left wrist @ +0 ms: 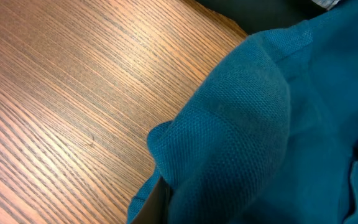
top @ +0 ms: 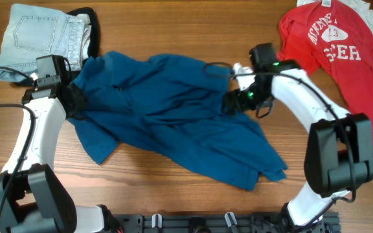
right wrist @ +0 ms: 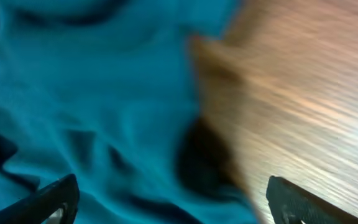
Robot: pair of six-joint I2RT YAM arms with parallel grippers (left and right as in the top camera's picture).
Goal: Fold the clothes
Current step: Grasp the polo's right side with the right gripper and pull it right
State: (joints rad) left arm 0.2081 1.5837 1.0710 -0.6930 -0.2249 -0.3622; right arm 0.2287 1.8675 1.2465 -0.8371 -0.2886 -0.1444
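Hovering at the 3 o'clock edge of the blue shirt (top: 173,110), which lies crumpled on the table (top: 173,26), my right gripper (right wrist: 173,186) has its jaws wide apart. My left gripper (top: 76,100) sits at 9 o'clock, jaws buried in fabric: they are shut on it.

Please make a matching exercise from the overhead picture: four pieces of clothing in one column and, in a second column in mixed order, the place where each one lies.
Things
1. blue shirt
2. red T-shirt
3. jeans
4. black garment

Places
A. upper right corner of the view
B. upper left corner of the view, folded
C. middle of the table, spread out and wrinkled
D. against the right edge of the jeans

Pairs: 1-C, 2-A, 3-B, 4-D
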